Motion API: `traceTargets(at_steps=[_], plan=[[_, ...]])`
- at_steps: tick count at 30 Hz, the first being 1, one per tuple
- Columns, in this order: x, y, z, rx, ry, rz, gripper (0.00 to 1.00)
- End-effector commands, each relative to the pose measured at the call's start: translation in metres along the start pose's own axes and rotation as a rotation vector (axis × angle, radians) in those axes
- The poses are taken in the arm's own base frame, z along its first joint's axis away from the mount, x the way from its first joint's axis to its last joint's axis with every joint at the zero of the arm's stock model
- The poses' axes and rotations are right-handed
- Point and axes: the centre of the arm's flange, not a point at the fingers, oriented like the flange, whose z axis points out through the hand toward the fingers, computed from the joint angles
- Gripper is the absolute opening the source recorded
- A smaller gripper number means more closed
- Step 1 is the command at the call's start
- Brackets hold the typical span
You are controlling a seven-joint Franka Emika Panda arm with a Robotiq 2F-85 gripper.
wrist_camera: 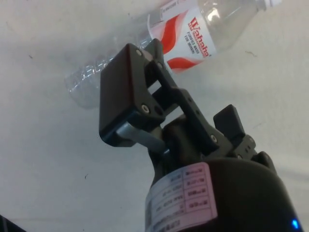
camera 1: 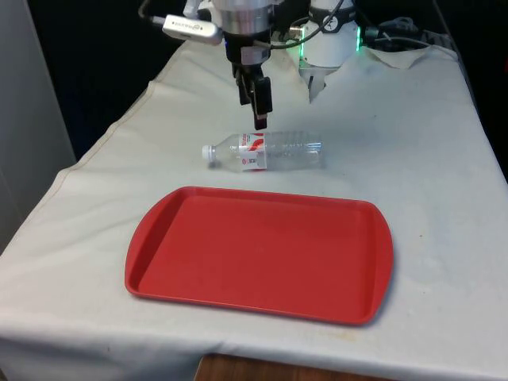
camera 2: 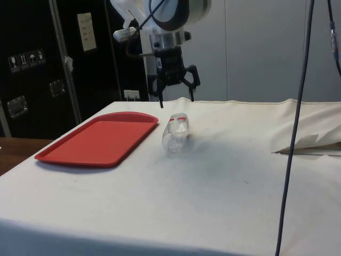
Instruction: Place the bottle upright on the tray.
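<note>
A clear plastic bottle (camera 1: 266, 151) with a white cap and a red-and-white label lies on its side on the white cloth, cap towards the front view's left. It rests just beyond the far rim of the red tray (camera 1: 262, 250), which holds nothing. My gripper (camera 1: 254, 111) hovers straight above the bottle's middle, open, with nothing between its fingers. From the side, the bottle (camera 2: 176, 133) lies to the right of the tray (camera 2: 101, 141), and the gripper (camera 2: 176, 100) hangs a short way above it, fingers spread wider than the bottle. In the wrist view one finger (wrist_camera: 123, 92) stands in front of the bottle (wrist_camera: 178, 38).
The cloth is folded and rucked up at the far end of the table (camera 1: 405, 55), seen in the side view as a raised fold (camera 2: 314, 144). A dark cable (camera 2: 298, 106) hangs in the foreground of the side view. Bare cloth surrounds the tray.
</note>
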Motion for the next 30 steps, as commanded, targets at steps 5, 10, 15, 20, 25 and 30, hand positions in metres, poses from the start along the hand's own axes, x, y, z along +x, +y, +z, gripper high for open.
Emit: traceTargets(at_steps=[5,10,15,20,25,30], plan=[[0.005,-0.001,0.006,0.004,-0.006,0.032,1.0],[0.007,-0.001,0.013,0.002,-0.019,0.056,1.0],[0.01,0.001,0.018,0.002,-0.03,0.079,1.0],[0.013,0.002,0.025,0.003,-0.048,0.106,1.0],[0.015,0.003,0.03,0.008,-0.064,0.124,1.0],[0.019,0.002,0.037,0.019,-0.093,0.142,1.0]])
